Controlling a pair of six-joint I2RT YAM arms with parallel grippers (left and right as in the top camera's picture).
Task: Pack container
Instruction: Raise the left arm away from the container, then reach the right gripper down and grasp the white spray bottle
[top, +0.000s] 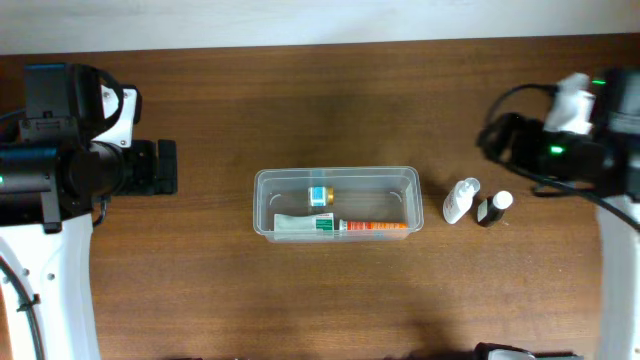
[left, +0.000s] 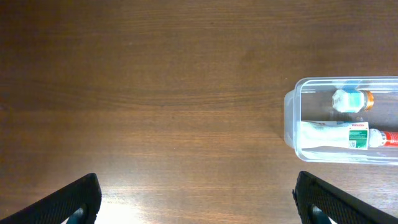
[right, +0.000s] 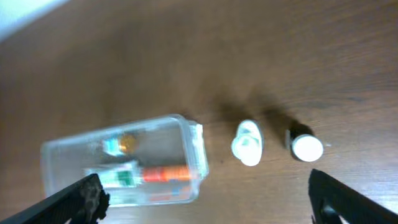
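Observation:
The clear plastic container sits mid-table. In it lie a small bottle with a teal label and gold cap, a white and green tube and an orange tube. A white bottle and a dark bottle with a white cap stand on the table just right of it. My left gripper is open and empty, well left of the container. My right gripper is open and empty, above and behind the two bottles. The right wrist view also shows the container.
The brown wooden table ends at a pale wall strip along the far edge. Both arms' white bases stand at the front corners, with a black cable by the right arm.

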